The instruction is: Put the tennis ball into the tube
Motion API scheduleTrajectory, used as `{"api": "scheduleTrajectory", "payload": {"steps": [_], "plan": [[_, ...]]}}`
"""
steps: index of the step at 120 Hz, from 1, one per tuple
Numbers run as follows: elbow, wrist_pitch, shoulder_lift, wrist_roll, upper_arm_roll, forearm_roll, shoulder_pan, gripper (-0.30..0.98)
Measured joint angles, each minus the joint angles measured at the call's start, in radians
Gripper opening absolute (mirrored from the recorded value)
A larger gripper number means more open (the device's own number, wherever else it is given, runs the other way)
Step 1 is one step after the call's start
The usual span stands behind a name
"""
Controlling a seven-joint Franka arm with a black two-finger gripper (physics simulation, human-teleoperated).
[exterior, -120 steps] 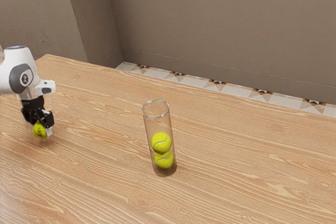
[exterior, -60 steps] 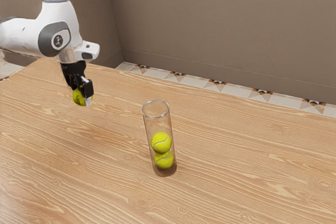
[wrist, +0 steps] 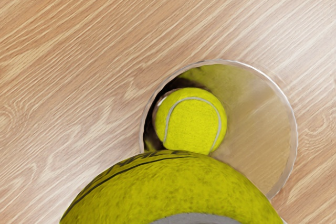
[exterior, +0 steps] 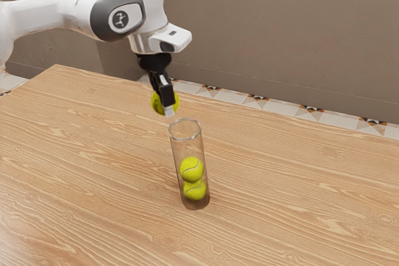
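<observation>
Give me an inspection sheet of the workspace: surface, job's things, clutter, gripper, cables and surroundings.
Surface: light wood-grain table.
Tube: transparent tube, upright on the table, open at the top.
Balls inside: upper ball resting on the lower ball.
Third ball: held ball, raised near the tube's mouth, not inside it.
Clutter: nothing seen.
Gripper: gripper shut on the held ball.
Cables: nothing seen.
Surroundings: plain brownish wall and patterned tile floor beyond the table.

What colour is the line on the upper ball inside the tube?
White, best in wrist view.
</observation>
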Motion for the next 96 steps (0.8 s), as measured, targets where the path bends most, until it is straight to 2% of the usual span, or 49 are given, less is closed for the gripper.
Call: {"api": "scheduleTrajectory", "payload": {"steps": [30,55,76,96], "plan": [[0.045,-0.028,0.031,-0.002,-0.062,0.004,-0.012,0.36],[0.064,-0.038,0.080,-0.003,-0.070,0.040,-0.027,0.54],[0.083,-0.041,0.075,-0.003,-0.057,0.057,-0.024,0.62],[0.127,-0.064,0.059,-0.004,-0.022,0.142,-0.012,0.66]]}}
